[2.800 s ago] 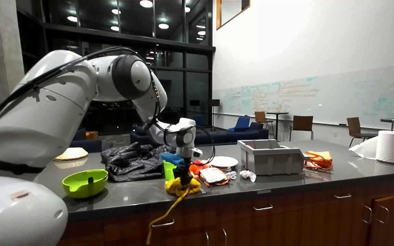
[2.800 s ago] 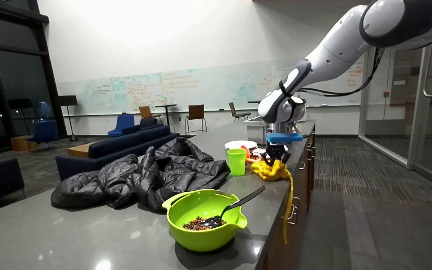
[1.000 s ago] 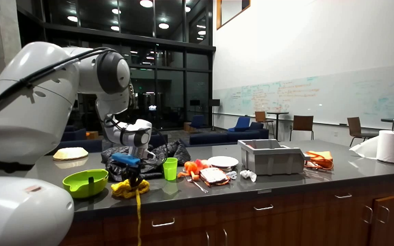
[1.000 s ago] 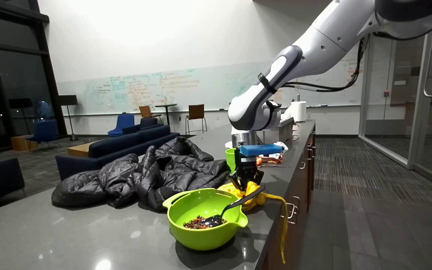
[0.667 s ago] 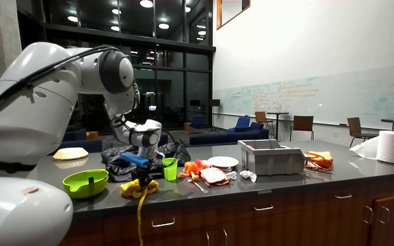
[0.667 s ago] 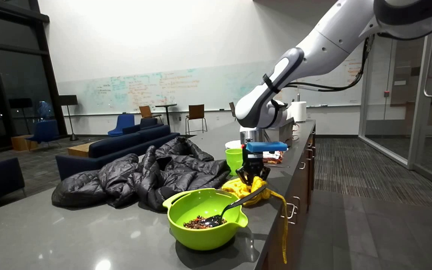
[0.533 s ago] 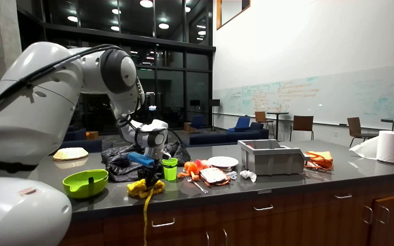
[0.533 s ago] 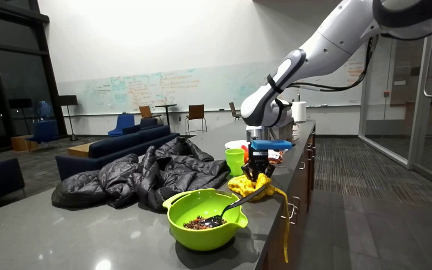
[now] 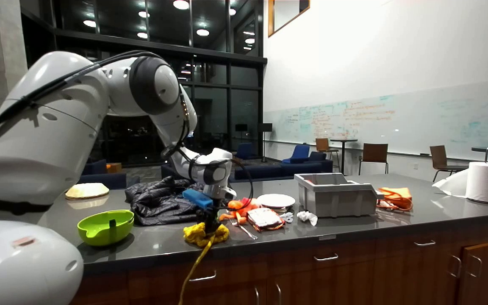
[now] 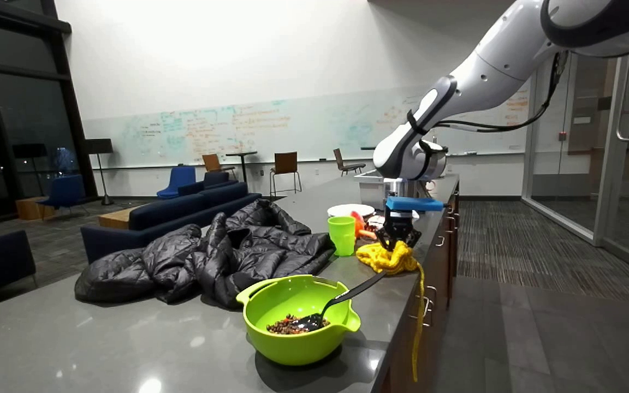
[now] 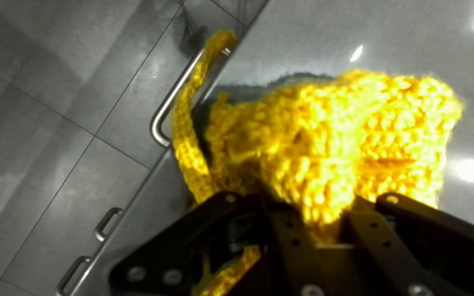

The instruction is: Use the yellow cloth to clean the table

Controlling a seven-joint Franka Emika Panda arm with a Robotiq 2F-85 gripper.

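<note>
The yellow knitted cloth (image 9: 194, 235) lies bunched on the dark grey table (image 9: 163, 245) near its front edge. A long yellow strand of it hangs over that edge in both exterior views. My gripper (image 9: 211, 225) points down and is shut on the bunched middle of the cloth (image 10: 383, 258). In the wrist view, a fold of the cloth (image 11: 405, 131) rises between the fingers of the gripper (image 11: 321, 213). The lower fingertips are hidden by the cloth. The cloth rests against or just above the tabletop.
A green bowl (image 10: 292, 349) with a black spoon stands near the front edge. A green cup (image 10: 343, 237) and black jacket (image 10: 271, 262) lie behind the cloth. A fork (image 9: 246, 231), a wrapped item (image 9: 265, 218), a white plate (image 9: 275, 201) and a grey bin (image 9: 339, 201) stand farther along.
My gripper dragged the cloth along the front edge toward the green bowl, then back away from it toward the fork. It stayed shut on the cloth throughout.
</note>
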